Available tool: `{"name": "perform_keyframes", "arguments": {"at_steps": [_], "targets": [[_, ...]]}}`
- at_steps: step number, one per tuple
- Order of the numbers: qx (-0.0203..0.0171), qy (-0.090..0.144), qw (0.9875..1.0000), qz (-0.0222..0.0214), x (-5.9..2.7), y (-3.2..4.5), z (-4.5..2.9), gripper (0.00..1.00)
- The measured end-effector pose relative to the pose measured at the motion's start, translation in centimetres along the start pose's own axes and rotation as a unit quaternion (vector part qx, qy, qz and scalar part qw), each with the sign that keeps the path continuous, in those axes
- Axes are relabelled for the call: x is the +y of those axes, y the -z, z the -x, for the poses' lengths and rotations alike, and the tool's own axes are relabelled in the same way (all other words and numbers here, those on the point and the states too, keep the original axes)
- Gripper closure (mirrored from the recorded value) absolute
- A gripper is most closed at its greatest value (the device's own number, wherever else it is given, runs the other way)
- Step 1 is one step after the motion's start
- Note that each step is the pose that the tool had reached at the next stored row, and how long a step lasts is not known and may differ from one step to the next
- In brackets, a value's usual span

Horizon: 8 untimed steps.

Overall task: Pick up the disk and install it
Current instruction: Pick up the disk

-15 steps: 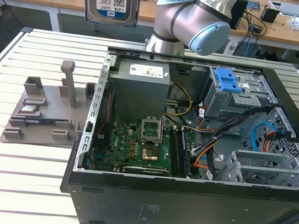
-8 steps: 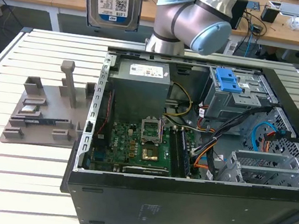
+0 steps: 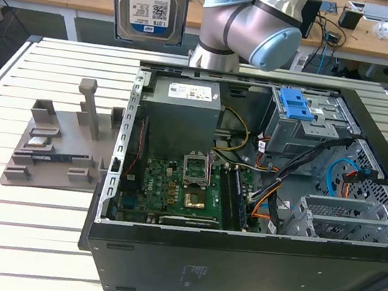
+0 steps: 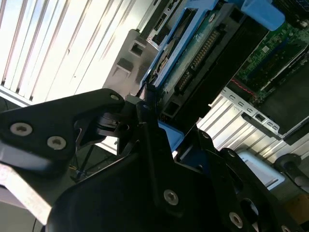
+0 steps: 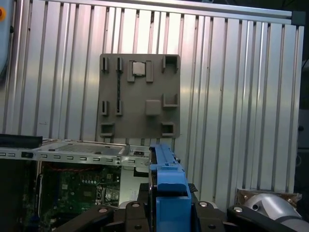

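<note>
The disk [image 3: 148, 1] hangs upright high in the air above the far edge of the slatted table, its white-and-blue label facing the exterior camera. In the second wrist view the disk [image 4: 203, 48] shows its circuit-board side and blue rails, and my gripper [image 4: 147, 113] is shut on its near edge with black fingers. The first wrist view looks along the disk's blue rail [image 5: 169, 186], edge-on between the gripper [image 5: 169, 215] fingers. The arm's elbow [image 3: 250, 30] is bent just to the exterior view's right of the disk.
An open computer case [image 3: 236, 260] lies on the slatted table [image 3: 22, 237]. It holds a motherboard [image 3: 181, 187] and a grey drive cage with a blue latch [image 3: 295, 104]. A grey stand with upright posts [image 3: 64, 142] [image 5: 140, 94] sits at the exterior view's left.
</note>
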<state>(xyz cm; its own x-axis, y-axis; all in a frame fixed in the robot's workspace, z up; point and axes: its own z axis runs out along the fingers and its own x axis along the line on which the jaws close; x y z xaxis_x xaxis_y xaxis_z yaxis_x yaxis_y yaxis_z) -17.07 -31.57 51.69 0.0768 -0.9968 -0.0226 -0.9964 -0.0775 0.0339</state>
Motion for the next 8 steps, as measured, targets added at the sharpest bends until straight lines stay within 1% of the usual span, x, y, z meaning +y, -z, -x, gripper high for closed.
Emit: {"name": "perform_keyframes", "arguments": {"at_steps": [8], "targets": [[0.0000, 0.000, 1.0000, -0.0001, -0.49, -0.12, -0.40, 0.63]]}}
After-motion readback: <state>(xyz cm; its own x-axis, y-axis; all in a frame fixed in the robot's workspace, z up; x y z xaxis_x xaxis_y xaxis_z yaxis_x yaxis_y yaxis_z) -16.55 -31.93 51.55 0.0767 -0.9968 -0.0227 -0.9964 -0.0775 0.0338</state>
